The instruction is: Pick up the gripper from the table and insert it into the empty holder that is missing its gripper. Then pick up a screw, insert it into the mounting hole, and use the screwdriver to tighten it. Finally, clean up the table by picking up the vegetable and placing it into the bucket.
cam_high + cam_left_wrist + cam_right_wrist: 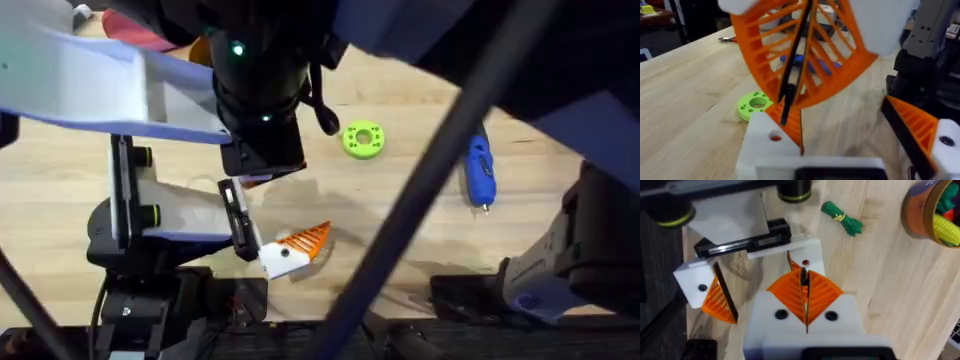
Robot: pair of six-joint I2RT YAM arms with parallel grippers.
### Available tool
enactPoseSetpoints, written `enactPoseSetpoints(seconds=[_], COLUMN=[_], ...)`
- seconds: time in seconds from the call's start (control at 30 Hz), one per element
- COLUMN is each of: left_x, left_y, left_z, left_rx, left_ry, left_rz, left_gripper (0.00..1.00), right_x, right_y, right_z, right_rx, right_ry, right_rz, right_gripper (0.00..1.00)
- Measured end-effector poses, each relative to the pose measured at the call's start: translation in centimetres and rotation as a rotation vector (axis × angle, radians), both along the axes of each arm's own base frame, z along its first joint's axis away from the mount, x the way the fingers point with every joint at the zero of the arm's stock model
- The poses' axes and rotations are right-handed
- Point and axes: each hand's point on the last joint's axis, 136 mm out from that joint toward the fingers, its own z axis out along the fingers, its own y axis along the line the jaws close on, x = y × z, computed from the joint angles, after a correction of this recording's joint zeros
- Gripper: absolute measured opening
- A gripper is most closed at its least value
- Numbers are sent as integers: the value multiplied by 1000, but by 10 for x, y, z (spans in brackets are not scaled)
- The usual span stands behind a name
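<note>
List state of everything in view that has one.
left gripper: jaws open
right gripper: jaws shut on a screw
gripper: set in the holder
holder: mounting hole looks empty
screwdriver: lying on the table, untouched
vegetable: on the table, outside the bucket
bucket: upright, already holding yellow and green items

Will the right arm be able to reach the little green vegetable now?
Probably yes. The vegetable lies alone on the table, just past the right arm's fingers, with nothing between them. But those fingers are pressed together now, so they would need to open first.
</note>
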Motion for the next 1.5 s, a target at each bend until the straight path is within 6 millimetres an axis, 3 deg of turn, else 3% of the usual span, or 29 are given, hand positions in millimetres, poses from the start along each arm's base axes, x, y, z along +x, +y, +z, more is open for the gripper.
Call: enactPoseSetpoints(seconds=[0.33,1.5], left_x=[0,0], left_y=[0,0], left_z=[0,0], left_rx=[-2,-3], left_ry=[7,8], left_rz=[1,-1], left_gripper=[986,985], right_x=[10,7], right_y=[5,-1], right_z=[-13,-7], right_rx=[-12,-18], right_ry=[9,24], right_rz=[-16,-50], right_gripper=[6,6])
